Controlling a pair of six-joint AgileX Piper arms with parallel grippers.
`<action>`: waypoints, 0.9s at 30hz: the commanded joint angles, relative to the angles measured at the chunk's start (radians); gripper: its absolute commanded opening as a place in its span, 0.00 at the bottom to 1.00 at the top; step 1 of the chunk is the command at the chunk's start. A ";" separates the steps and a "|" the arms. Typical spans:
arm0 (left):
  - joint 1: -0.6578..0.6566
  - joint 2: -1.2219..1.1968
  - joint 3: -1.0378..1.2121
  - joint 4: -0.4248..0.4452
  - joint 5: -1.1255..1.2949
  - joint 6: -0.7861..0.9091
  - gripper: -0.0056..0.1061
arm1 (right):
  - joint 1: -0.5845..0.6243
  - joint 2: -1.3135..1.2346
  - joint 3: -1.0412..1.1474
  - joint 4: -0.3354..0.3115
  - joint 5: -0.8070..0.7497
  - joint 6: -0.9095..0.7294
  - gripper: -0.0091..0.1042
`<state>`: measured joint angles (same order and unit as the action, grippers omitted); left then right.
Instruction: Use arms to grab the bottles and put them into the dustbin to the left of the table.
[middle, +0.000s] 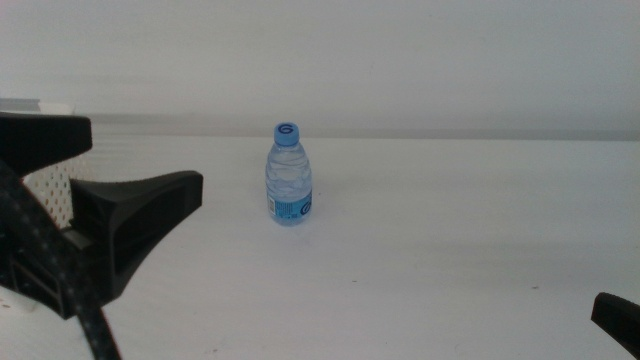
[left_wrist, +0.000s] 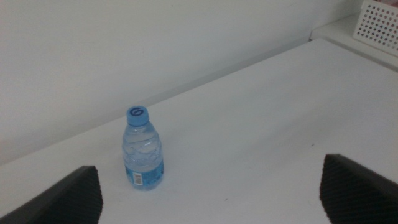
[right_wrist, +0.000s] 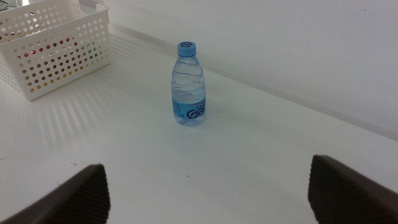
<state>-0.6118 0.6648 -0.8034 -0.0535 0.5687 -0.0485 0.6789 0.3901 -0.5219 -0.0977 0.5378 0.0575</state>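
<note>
The small clear water bottle (middle: 289, 180) with a blue cap stands upright on the white table (middle: 450, 230), near its middle. My left gripper (middle: 145, 155) is open and empty, hanging to the left of the bottle and apart from it. Its wrist view shows the bottle (left_wrist: 143, 152) ahead of the wide-apart jaws (left_wrist: 211, 193). My right gripper (middle: 615, 315) waits at the bottom right edge, open and empty (right_wrist: 208, 193), well short of the bottle (right_wrist: 188, 87). The white perforated dustbin (right_wrist: 56, 50) stands at the table's left. Red and yellowish colours show through its holes.
In the middle view the dustbin (middle: 48, 190) is mostly hidden behind my left gripper. It also shows in a corner of the left wrist view (left_wrist: 379, 25). A plain white wall runs along the table's far edge.
</note>
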 joint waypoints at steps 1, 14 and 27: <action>0.002 -0.005 -0.009 0.023 -0.015 -0.001 0.89 | -0.001 -0.004 0.004 -0.008 -0.014 -0.002 0.83; 0.008 0.008 0.259 0.132 -0.544 -0.004 0.89 | -0.001 -0.004 0.004 -0.008 -0.014 -0.002 0.83; 0.058 0.317 0.430 0.025 -0.795 -0.012 0.89 | -0.001 -0.004 0.004 -0.008 -0.014 -0.002 0.83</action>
<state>-0.5565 0.9495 -0.3752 0.0000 -0.1812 -0.0485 0.6789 0.3901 -0.5219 -0.0977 0.5363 0.0575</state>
